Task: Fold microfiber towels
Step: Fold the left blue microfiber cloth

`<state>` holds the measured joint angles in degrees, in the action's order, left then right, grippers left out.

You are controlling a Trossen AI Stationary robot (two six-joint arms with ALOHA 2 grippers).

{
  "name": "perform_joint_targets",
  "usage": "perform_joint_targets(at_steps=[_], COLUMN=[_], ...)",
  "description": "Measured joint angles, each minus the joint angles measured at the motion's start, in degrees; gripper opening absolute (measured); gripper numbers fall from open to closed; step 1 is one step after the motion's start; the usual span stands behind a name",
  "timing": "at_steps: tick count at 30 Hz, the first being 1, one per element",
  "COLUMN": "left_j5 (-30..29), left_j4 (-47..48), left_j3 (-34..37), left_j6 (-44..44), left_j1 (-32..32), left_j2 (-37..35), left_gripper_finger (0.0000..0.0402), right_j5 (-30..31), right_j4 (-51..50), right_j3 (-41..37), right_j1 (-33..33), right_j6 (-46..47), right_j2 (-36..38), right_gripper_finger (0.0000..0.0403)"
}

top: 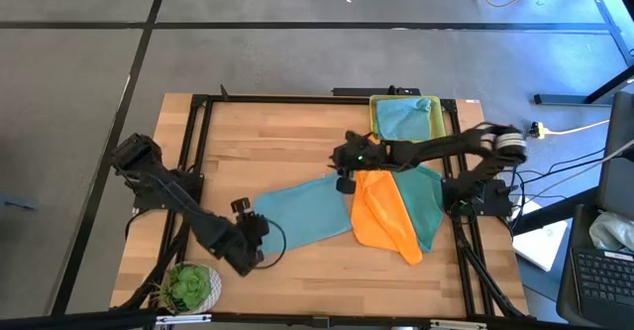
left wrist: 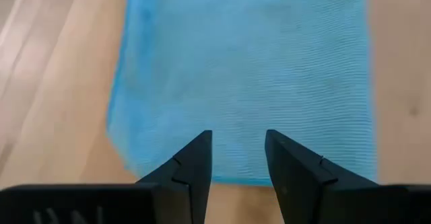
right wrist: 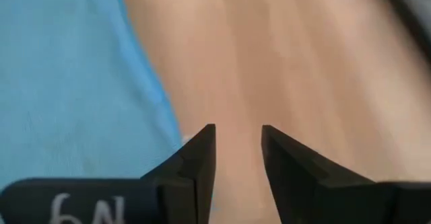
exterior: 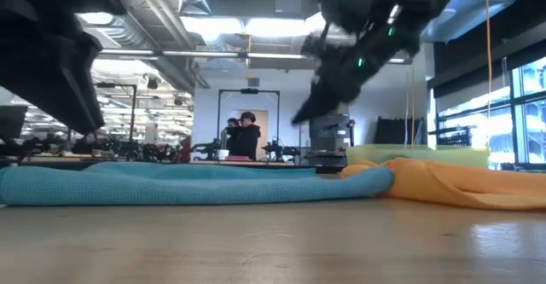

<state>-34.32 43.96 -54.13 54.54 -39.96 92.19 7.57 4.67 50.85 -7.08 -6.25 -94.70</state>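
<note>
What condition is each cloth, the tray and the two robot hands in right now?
Light blue towel: spread flat on the table, not held.
Orange towel: crumpled, lying partly over the teal towel.
Teal towel: rumpled, under the orange one.
Yellow tray: holds another blue towel.
Left tool: open, empty, at the light blue towel's edge.
Right tool: open, empty.

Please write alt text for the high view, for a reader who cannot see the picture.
Seen from above, a light blue towel lies flat on the wooden table, with an orange towel and a teal towel beside it. The left gripper and right gripper, both open and empty, hover at opposite ends of the blue towel.
</note>
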Motion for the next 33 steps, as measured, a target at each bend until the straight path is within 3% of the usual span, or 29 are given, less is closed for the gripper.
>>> perform_joint_targets(at_steps=[2, 7, 10, 12, 15, 23, 30, 33], left_j5=[-1.88, -8.14, -10.96, -8.75, -2.76, -1.70, 1.44, 0.90], left_j4=[-2.96, -13.63, -19.93, -25.27, -30.19, -30.51, -29.81, -29.38], left_j3=[1.22, 6.32, 9.91, 12.06, 13.39, 10.95, 9.05, 9.00], left_j6=[-0.26, -2.69, -3.11, -3.17, -2.22, 3.75, 8.16, 11.77], left_j1=[-2.01, -5.40, -4.96, -3.99, -2.96, -5.12, -6.63, -7.33], left_j2=[0.06, 0.48, 1.33, 2.49, 4.83, 7.29, 7.40, 7.53], left_gripper_finger=[0.0131, 0.0131, 0.0131, 0.0131, 0.0131, 0.0131, 0.0131, 0.0131], right_j5=[-0.75, -15.66, -17.09, -17.10, -13.56, 4.33, 5.76, 2.90], right_j4=[-0.17, 4.37, 6.75, 7.95, 8.00, 4.14, 7.23, 9.41], right_j3=[0.00, 0.09, 0.09, 0.06, 0.04, 0.02, 0.06, 0.17], right_j1=[0.33, 5.25, 11.26, 15.04, 19.94, 25.79, 20.04, 16.77], right_j6=[0.82, 10.82, 14.30, 15.27, 17.97, 19.29, 19.09, 15.91], right_j2=[3.38, 5.43, 2.93, 1.16, -0.43, -8.57, -15.21, -16.38], right_gripper_finger=[0.0122, 0.0122, 0.0122, 0.0122, 0.0122, 0.0122, 0.0122, 0.0122])
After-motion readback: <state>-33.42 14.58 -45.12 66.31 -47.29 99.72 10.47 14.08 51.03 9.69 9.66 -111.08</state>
